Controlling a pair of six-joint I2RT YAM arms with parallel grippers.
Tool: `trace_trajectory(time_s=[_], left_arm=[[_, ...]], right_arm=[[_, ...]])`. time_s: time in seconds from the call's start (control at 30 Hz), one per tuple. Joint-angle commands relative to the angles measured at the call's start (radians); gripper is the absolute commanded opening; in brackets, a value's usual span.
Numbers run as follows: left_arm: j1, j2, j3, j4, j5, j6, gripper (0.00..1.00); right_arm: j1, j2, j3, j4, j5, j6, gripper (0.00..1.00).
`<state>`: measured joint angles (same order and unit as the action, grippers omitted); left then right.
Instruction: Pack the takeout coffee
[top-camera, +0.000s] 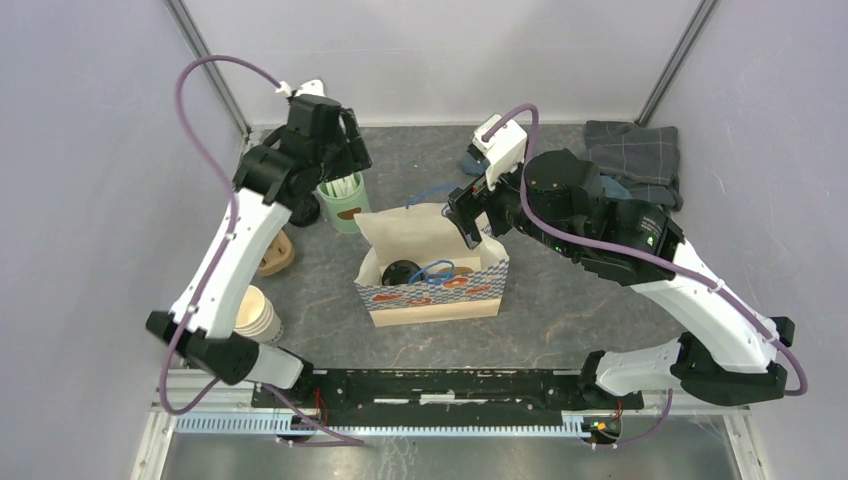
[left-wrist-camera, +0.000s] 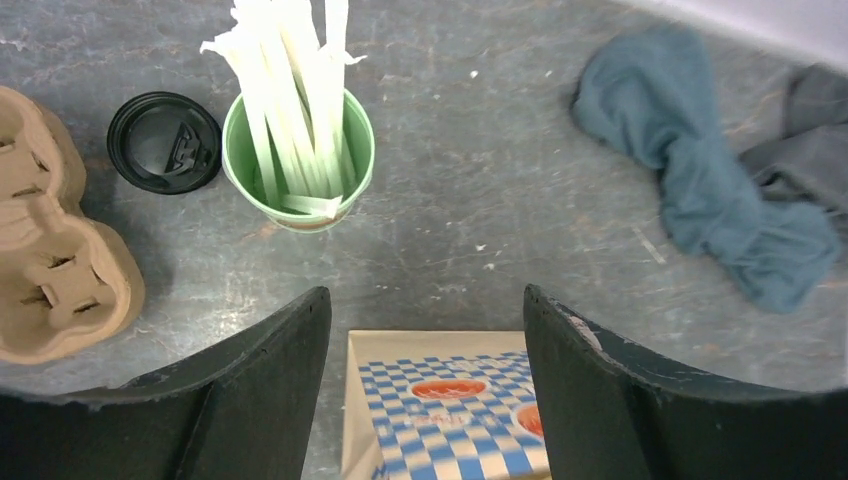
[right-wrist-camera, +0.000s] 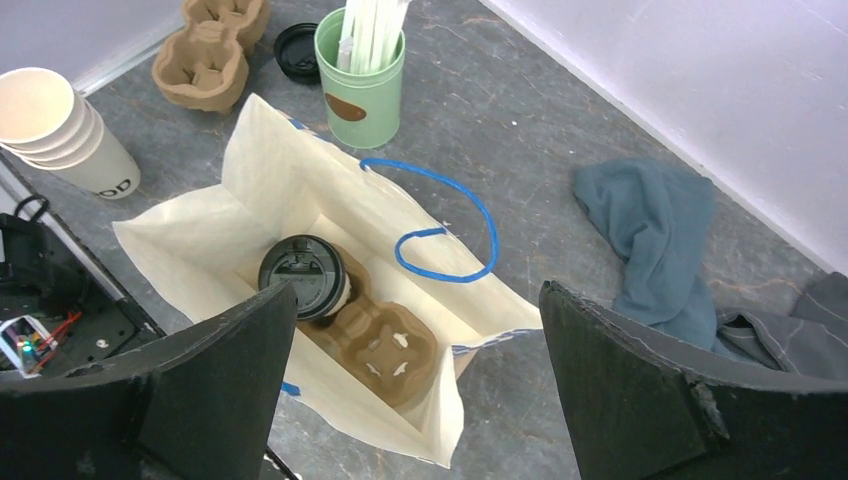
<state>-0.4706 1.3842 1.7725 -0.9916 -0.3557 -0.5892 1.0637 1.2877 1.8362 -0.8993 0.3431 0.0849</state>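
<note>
The takeout coffee (right-wrist-camera: 303, 277), a white cup with a black lid, stands in a brown cup carrier (right-wrist-camera: 385, 345) inside the open paper bag (right-wrist-camera: 270, 190). In the top view the coffee (top-camera: 400, 272) is in the left half of the bag (top-camera: 440, 295). My right gripper (right-wrist-camera: 418, 290) is open and empty above the bag, over its right part in the top view (top-camera: 468, 215). My left gripper (left-wrist-camera: 425, 300) is open and empty, high above the table between the bag's checkered side (left-wrist-camera: 450, 410) and the mint-green mug (left-wrist-camera: 298, 160); in the top view it (top-camera: 352, 145) is at the back left.
The green mug of white sticks (top-camera: 345, 200) stands behind the bag's left end. A black lid (left-wrist-camera: 164, 142) lies beside it; any cup under it is hidden. A spare brown carrier (left-wrist-camera: 55, 270), stacked cream cups (top-camera: 258, 315) and blue and grey cloths (top-camera: 630, 150) lie around.
</note>
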Motion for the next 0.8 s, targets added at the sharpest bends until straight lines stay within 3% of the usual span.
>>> trace_trajectory(time_s=[0.0, 0.4, 0.77], left_arm=[[0.031, 0.12, 0.047, 0.009, 0.032, 0.128, 0.77], [0.086, 0.252, -0.077, 0.079, -0.047, 0.205, 0.64], [0.115, 0.316, -0.123, 0.109, -0.051, 0.274, 0.42]], right_arm=[[-0.005, -0.028, -0.017, -0.001, 0.049, -0.038, 0.98], [-0.005, -0.09, -0.039, -0.018, 0.065, -0.064, 0.98], [-0.005, -0.12, -0.046, -0.021, 0.066, -0.063, 0.98]])
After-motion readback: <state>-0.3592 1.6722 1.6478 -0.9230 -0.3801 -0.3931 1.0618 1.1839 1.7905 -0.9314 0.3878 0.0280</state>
